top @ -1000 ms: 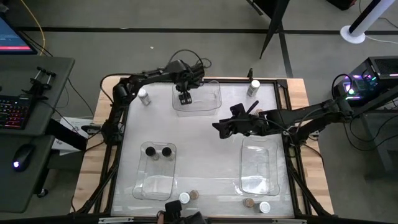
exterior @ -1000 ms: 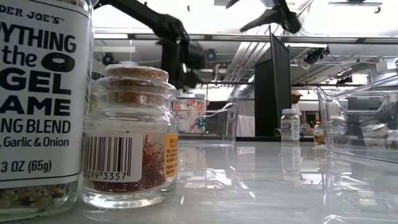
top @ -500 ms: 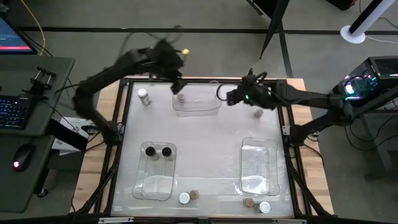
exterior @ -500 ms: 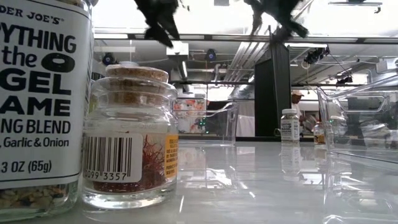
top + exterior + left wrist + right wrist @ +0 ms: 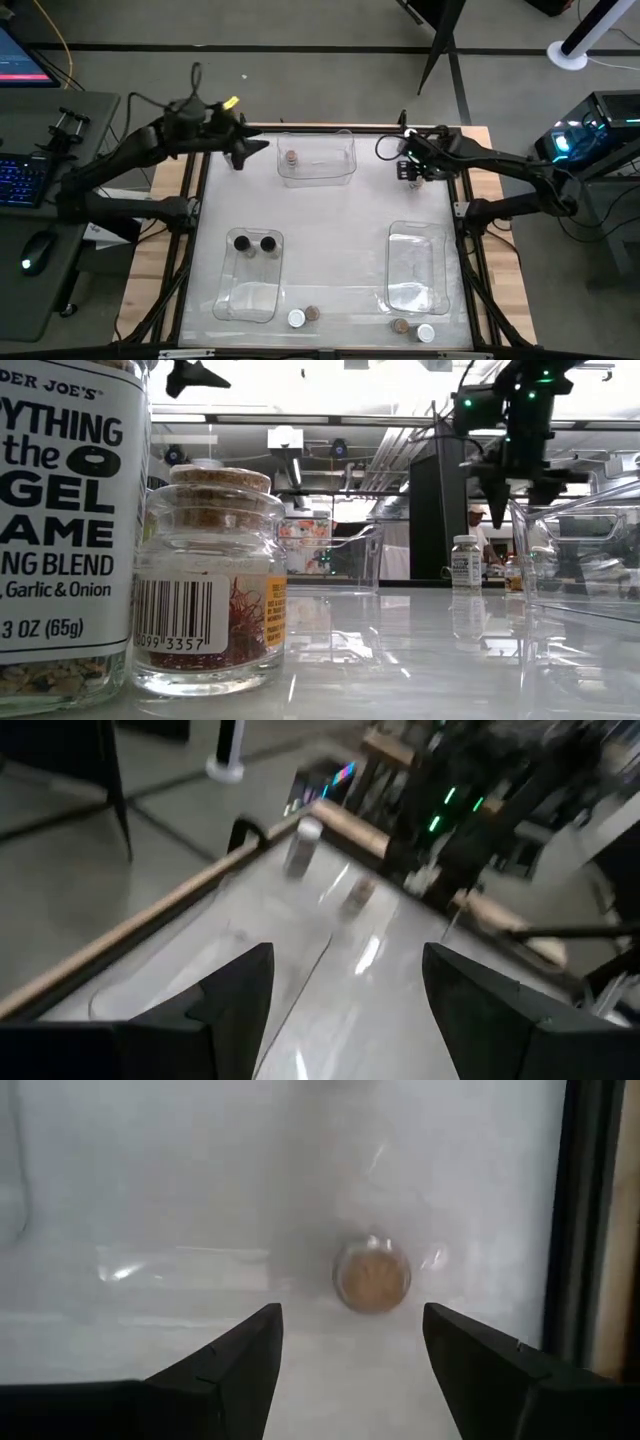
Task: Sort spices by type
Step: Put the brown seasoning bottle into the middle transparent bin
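Now the right gripper [image 5: 408,172], fingers apart and empty, has swung to the high view's upper right above a tan-lidded jar [image 5: 372,1277], while the left gripper [image 5: 243,152], also spread, has left the top-centre bin [image 5: 345,150] holding one jar [image 5: 291,157].

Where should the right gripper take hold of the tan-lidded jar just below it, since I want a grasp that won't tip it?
Grip the tan-lidded jar around its round side just under the lid, coming straight down from above. It stands upright on bare table, its lid facing the open right gripper hanging over it, and nothing stands close beside it, so the fingers can likely straddle it from any direction.
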Motion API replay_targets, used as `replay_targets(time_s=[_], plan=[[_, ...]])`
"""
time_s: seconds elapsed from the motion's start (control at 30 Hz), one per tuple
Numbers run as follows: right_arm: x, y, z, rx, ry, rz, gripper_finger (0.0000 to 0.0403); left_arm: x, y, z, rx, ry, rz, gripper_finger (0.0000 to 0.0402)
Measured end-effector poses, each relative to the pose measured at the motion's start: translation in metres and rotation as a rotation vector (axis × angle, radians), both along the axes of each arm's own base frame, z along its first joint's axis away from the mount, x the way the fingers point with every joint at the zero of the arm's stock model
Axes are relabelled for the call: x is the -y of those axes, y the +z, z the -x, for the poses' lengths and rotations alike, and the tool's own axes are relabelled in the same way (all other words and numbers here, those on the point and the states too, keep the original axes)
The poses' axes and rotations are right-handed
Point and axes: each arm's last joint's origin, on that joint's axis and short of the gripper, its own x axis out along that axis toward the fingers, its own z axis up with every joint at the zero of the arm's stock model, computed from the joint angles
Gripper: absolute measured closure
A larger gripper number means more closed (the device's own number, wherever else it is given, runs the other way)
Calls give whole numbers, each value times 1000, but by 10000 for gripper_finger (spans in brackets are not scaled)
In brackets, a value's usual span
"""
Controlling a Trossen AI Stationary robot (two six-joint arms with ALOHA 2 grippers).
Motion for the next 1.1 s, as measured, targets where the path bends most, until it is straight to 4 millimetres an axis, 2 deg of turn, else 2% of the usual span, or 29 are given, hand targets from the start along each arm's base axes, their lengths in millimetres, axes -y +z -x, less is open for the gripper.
replay_targets(time_s=[0.17, 0.37, 0.73, 1.1], plan=[[-1, -8, -3, 34, -116, -32, 164, 3, 7, 7, 39, -20, -105, 158], [3, -18, -8, 1, -180, -28, 164, 1, 5, -2, 17, -110, -195, 158], [21, -43, -16, -139, -195, -32, 164, -9, -6, -23, -4, -98, -110, 158], [32, -64, -22, -197, -113, -113, 164, -13, -7, -31, 27, -84, -91, 158]])
